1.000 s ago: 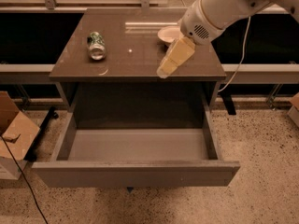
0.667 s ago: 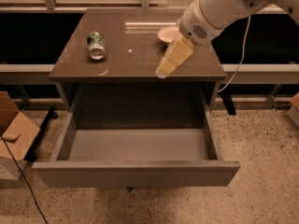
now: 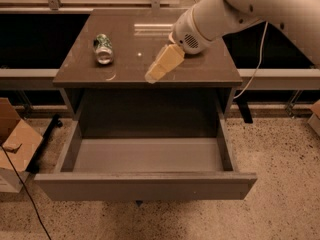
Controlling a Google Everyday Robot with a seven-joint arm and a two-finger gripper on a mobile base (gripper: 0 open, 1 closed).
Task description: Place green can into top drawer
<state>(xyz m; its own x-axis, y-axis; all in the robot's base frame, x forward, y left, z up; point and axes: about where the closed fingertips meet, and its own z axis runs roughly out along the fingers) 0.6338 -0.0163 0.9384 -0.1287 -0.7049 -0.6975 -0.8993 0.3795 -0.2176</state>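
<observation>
The green can (image 3: 103, 49) lies on its side on the left part of the dark cabinet top (image 3: 200, 69), its silver end facing the front. The top drawer (image 3: 145, 185) is pulled fully out below; its lighter grey floor (image 3: 147, 155) holds nothing. My gripper (image 3: 156, 73), a beige wedge on the white arm (image 3: 215, 19), hangs well above the front middle of the cabinet top, to the right of the can and apart from it. It holds nothing that I can see. The white bowl is hidden behind the arm.
A cardboard box (image 3: 15, 144) stands on the speckled floor left of the drawer, with a thin black cable (image 3: 25, 194) running past it. A white cable (image 3: 257, 64) hangs at the cabinet's right side. Dark low shelves run behind the cabinet.
My gripper has moved left along the cabinet's front edge, closer to the can. The can and the drawer have not moved.
</observation>
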